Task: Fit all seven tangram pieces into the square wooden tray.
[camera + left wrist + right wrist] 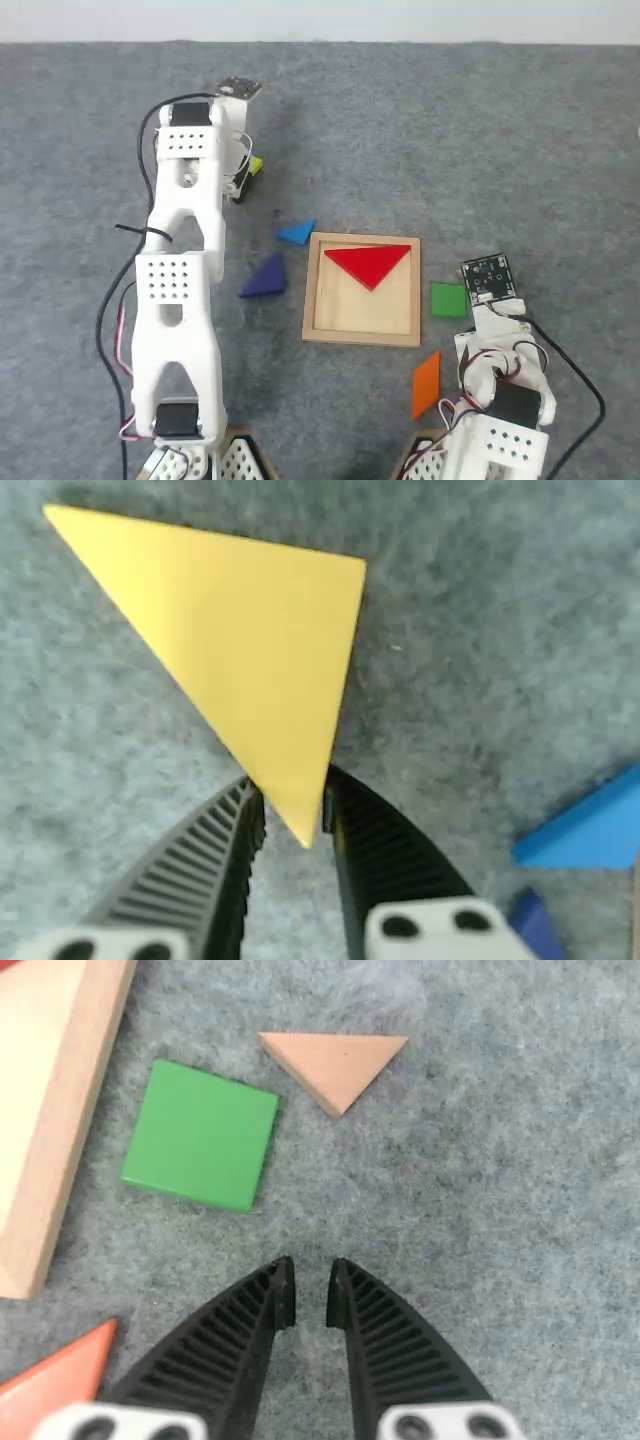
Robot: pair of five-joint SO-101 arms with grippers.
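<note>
The square wooden tray (315,300) lies mid-table with a red triangle (368,262) in its far half. At the far left my left gripper (292,792) is shut on one corner of the yellow triangle (240,640), which lies flat on the carpet; from above the yellow triangle (257,165) peeks out beside the left gripper (243,178). My right gripper (310,1298) hovers near the green square (200,1135) and a tan triangle (335,1065), its fingers nearly together with nothing between them. The light blue triangle (296,232), dark blue triangle (266,277) and orange parallelogram (426,384) lie around the tray.
Grey carpet covers the table. The green square (448,300) sits just right of the tray, and the right arm's wrist (487,278) hangs over the spot beside it. The left arm (180,290) stretches along the table's left side.
</note>
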